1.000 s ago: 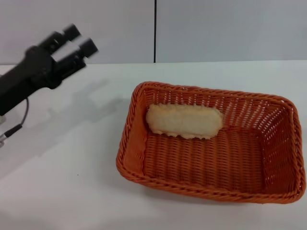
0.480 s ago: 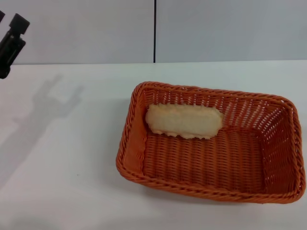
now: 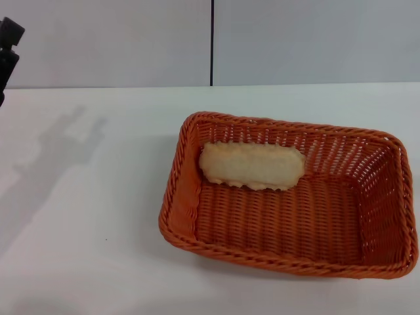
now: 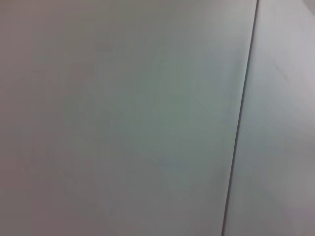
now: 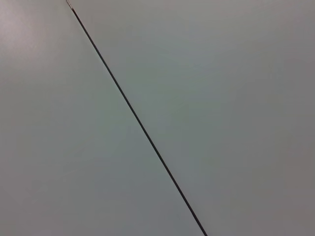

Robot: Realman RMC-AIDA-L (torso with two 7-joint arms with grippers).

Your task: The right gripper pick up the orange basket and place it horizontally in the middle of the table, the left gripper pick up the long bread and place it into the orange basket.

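In the head view the orange basket (image 3: 197, 197) lies lengthwise on the white table (image 3: 92, 223), right of centre. The long bread (image 3: 252, 165) rests inside it against the far wall, pale cream side up, with nothing touching it. Only a small black part of my left gripper (image 3: 8, 36) shows at the upper left edge, raised well above the table and far from the basket. Its shadow falls on the tabletop at the left. My right gripper is out of view. Both wrist views show only a grey wall.
A grey panelled wall (image 3: 295, 39) with a dark vertical seam (image 3: 212, 42) stands behind the table. The same kind of seam crosses the left wrist view (image 4: 239, 123) and the right wrist view (image 5: 142, 128). Bare tabletop stretches left of and in front of the basket.
My left gripper has drawn back up and to the left, from over the table's left part to the frame's edge. Basket and bread have not moved.
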